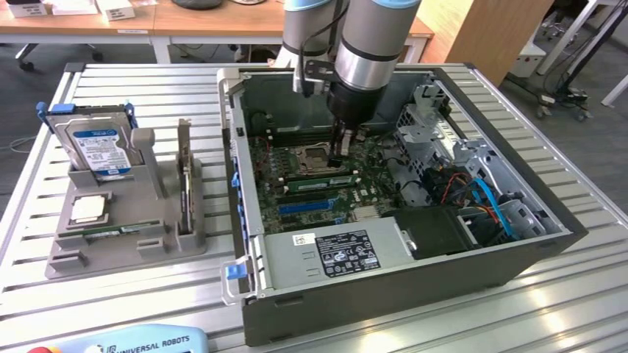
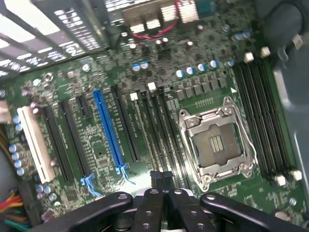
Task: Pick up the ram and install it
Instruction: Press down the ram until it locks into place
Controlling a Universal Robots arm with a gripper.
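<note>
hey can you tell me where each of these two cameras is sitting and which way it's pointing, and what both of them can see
Exterior view: off the arm, raised, looking down at the open computer case on the slatted table; the robot arm reaches into the case.
Wrist view: on the wrist, looking down along the gripper onto the motherboard; the gripper's dark fingers show, shut.
Shared: the empty processor socket and the blue expansion slot.

Exterior view: high, angled down, stands back from the open computer case (image 1: 393,220). Wrist view: close above the motherboard (image 2: 145,121) inside that case. Shared: motherboard, CPU socket (image 2: 217,145).
</note>
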